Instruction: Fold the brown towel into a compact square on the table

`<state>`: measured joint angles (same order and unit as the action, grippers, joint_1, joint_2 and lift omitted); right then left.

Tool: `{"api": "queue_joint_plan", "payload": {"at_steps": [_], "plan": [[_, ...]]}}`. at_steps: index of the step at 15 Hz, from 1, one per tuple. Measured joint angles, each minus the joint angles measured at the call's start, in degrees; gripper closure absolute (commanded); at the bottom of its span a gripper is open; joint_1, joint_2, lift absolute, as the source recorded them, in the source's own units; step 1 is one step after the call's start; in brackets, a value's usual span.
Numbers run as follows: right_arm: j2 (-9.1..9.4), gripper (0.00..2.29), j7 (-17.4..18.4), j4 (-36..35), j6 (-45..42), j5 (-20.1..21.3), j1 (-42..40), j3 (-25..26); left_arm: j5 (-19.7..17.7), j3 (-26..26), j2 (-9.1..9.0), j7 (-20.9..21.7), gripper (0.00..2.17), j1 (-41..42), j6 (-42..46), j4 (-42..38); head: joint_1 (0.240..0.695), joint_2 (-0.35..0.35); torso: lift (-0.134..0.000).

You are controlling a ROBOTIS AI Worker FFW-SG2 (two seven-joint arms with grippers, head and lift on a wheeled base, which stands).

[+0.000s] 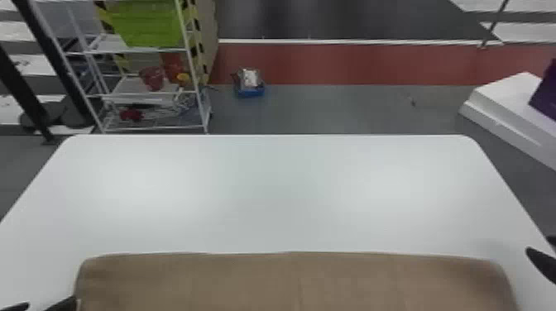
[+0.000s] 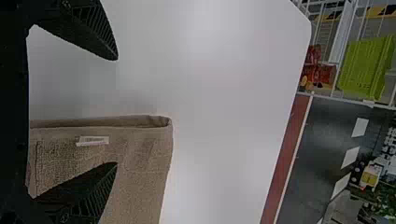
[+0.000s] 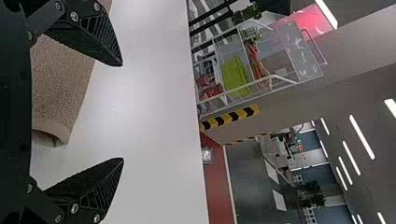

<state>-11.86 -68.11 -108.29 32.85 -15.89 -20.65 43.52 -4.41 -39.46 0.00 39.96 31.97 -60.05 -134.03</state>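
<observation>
In the head view, the brown towel (image 1: 298, 281) lies on the smooth white surface (image 1: 269, 186), cut off by the bottom edge, my left claw (image 1: 39, 306) and right claw (image 1: 538, 244) partly visible. In the left wrist view, my left claw (image 2: 116, 112) is open, one finger hiding nubby pile near a pale label (image 2: 92, 140). In the right wrist view, my right claw (image 3: 123, 112) is open near the towel's curled end.

The head view's bottom edge crops the brown towel (image 1: 298, 281) and left gripper (image 1: 51, 302); its right edge crops the right gripper (image 1: 538, 244). Towel label (image 2: 92, 141) print is illegible.
</observation>
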Motion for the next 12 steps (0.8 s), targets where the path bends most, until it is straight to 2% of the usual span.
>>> {"api": "queue_joint_plan", "payload": {"at_steps": [4,8,11,12], "plan": [[-0.05,0.17,0.0,0.0,0.0,0.1,0.0,0.0,3.8,3.6,0.00,-1.7,0.08,0.0,0.0,0.9,0.695,-0.018,-0.124],[-0.03,0.17,0.0,-0.1,0.0,0.1,0.1,-0.2,6.2,5.3,0.00,-1.7,0.11,-0.1,-0.4,1.4,0.695,-0.024,-0.124],[-0.03,0.17,0.0,0.0,-0.1,0.0,0.1,-0.1,7.0,6.0,0.00,-1.6,0.37,-0.1,-0.7,1.7,0.695,-0.029,-0.124],[-0.05,0.17,0.0,0.0,-0.2,0.0,0.1,-0.1,7.6,6.4,0.00,-1.6,0.57,-0.3,-0.8,1.9,0.695,-0.032,-0.124]]}}
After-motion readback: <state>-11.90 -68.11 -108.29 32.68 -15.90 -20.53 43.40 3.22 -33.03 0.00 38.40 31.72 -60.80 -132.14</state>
